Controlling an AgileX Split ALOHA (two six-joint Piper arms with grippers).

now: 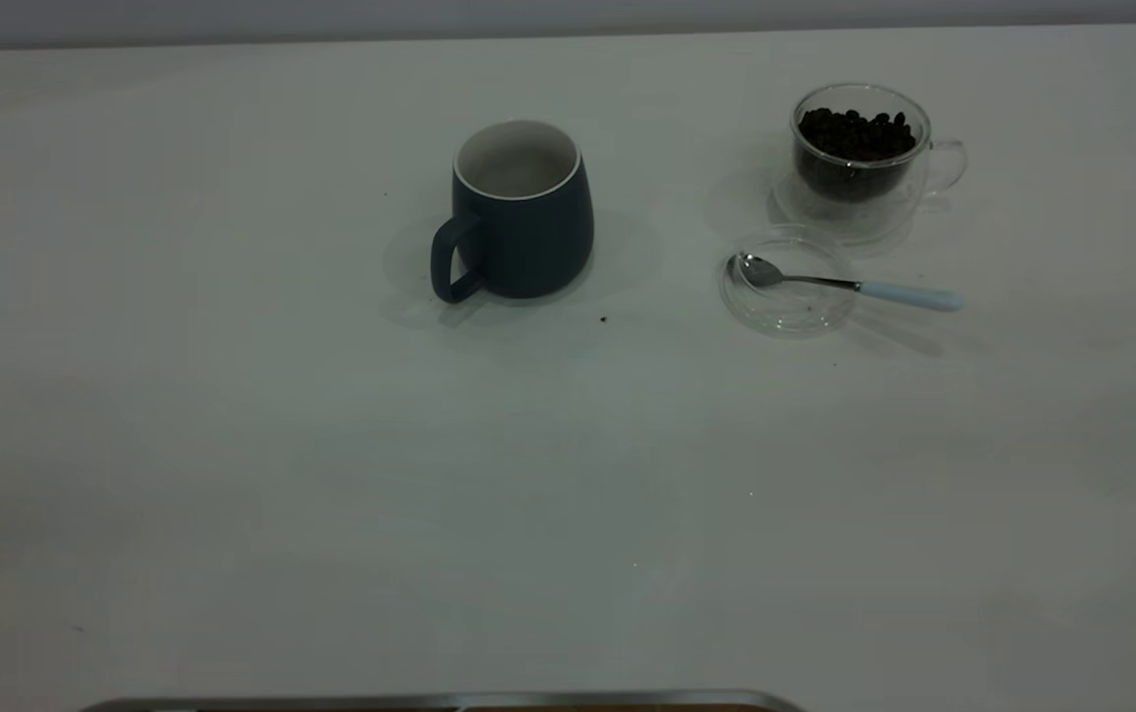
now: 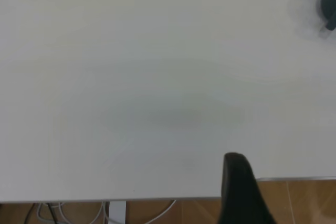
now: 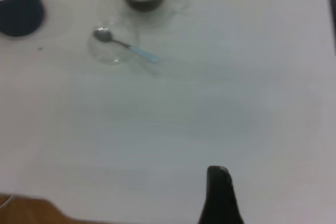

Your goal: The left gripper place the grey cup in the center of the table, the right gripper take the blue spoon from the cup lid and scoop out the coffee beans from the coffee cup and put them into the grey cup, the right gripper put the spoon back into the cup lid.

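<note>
The grey cup stands upright near the middle of the table, its handle turned toward the camera and to the exterior view's left, its white inside apparently empty. Well to its right sits the coffee cup, heaped with beans, and just in front of it the lid holds the spoon. The spoon's bowl rests inside the lid, while its stem and pale blue handle run out over the rim toward the view's right, roughly level with the table's far edge. Neither arm appears in the exterior view. Each wrist view shows only one dark finger: the left gripper hangs over the near table edge with just a sliver of the cup at the frame's corner, and the right gripper looks across bare table at the spoon, far ahead. Whether either gripper is apart or together cannot be told. The cup seems already placed, so the spoon pickup looks next; the right arm is nearer, and the handle pointing to its side offers the free end.
</note>
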